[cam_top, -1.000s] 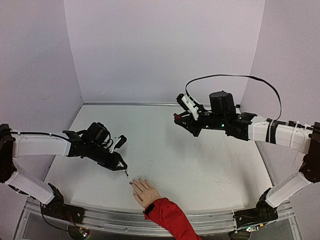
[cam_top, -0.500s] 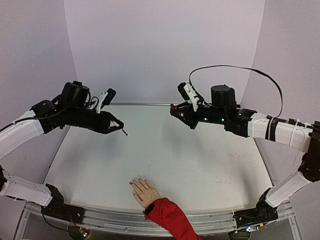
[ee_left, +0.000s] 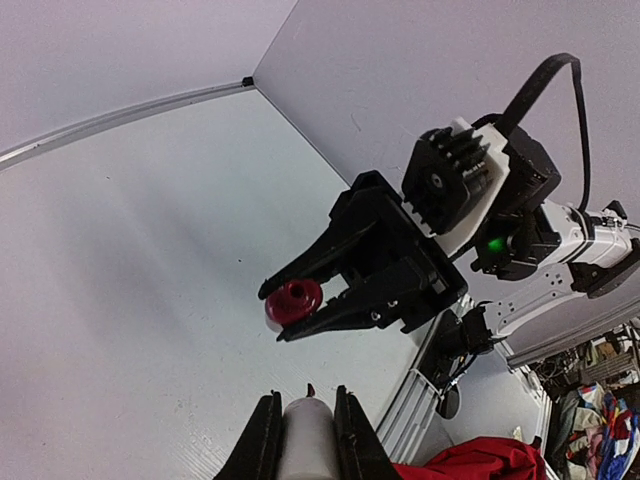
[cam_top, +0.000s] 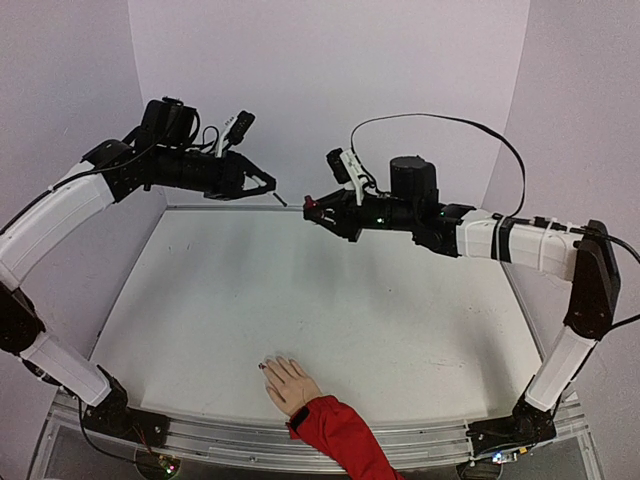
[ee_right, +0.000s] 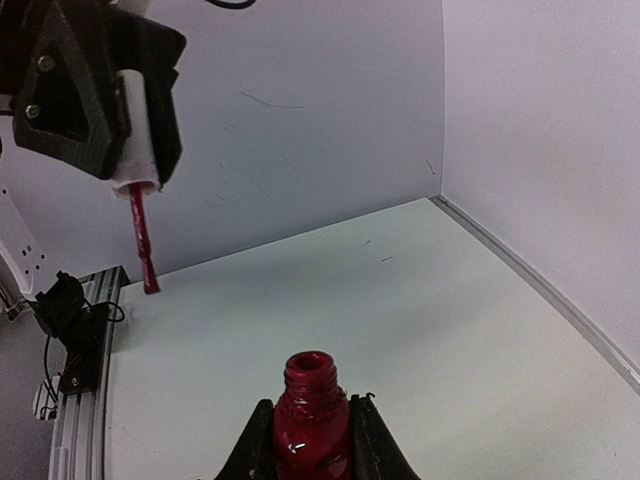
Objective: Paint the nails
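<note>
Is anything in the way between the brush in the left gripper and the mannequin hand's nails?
Nothing visible. The brush is held high at the back; only bare table lies between it and the nails. The right gripper holds the bottle aside.

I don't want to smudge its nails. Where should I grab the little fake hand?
Probably by the red sleeve, coming from the near edge of the table. The mannequin hand lies flat with its fingers pointing away toward the far left, so the nails stay clear of a grip there.
</note>
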Available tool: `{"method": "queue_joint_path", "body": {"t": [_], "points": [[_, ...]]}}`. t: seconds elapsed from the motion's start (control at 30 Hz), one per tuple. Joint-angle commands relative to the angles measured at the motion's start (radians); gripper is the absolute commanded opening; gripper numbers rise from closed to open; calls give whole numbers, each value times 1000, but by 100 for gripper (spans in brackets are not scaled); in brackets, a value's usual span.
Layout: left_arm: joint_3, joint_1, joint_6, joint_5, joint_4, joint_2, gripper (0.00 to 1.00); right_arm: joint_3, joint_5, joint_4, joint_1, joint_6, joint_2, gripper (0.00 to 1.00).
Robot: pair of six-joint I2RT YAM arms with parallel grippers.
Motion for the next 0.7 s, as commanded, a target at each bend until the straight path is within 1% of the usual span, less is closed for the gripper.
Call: {"method": "queue_joint_path", "body": {"t": [0.0,0.23,0.47,0.67], "points": [[104,21,-25,98,-30,28,0,85,-93,68,26,16,22,0],[109,27,-25,104,-46,40,0,126,-113,52,44,0,64,0],[93,26,-18,49,-45,17,0,135,-132,44,50,-43,71,0],[93,26,-15,37,-46,13,0,142,-145,34,58,-50,77,0]]}}
